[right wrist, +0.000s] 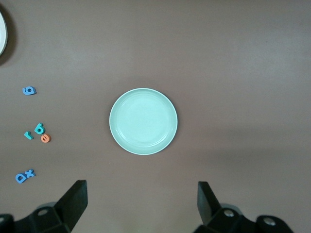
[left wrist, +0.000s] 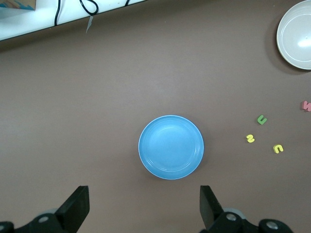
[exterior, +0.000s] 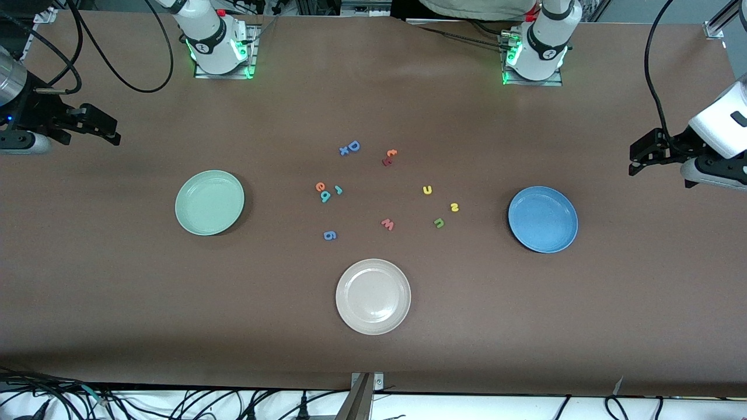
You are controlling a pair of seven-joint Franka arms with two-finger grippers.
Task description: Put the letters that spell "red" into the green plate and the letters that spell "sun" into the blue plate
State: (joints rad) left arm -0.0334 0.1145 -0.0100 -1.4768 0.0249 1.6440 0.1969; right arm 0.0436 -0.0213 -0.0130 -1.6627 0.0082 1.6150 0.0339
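Waiting at the table's two ends, both arms hang high with nothing held; no letter is in a plate yet.

Right gripper (exterior: 108, 131): jaws spread wide, empty, up in the air at the right arm's end of the table. The green plate (exterior: 209, 202) sits on the table past its fingertips toward the table's middle, empty. The "red" letters lie past that plate in one tight cluster: orange e (exterior: 320, 186), teal r (exterior: 338, 189), teal d (exterior: 325, 196).

Left gripper (exterior: 639, 157): jaws apart, empty, in the air at the left arm's end. The blue plate (exterior: 543, 219) sits ahead of its fingertips, empty. The "sun" letters lie loosely spread past that plate: yellow s (exterior: 454, 207), yellow u (exterior: 427, 189), green n (exterior: 439, 222).

Likely reason for the layout: each word is grouped nearest its own plate and arm, so each arm can serve its own end.

Distractors: blue D (exterior: 353, 146), blue 6 (exterior: 330, 235), pink w (exterior: 387, 224), beige plate (exterior: 373, 296).
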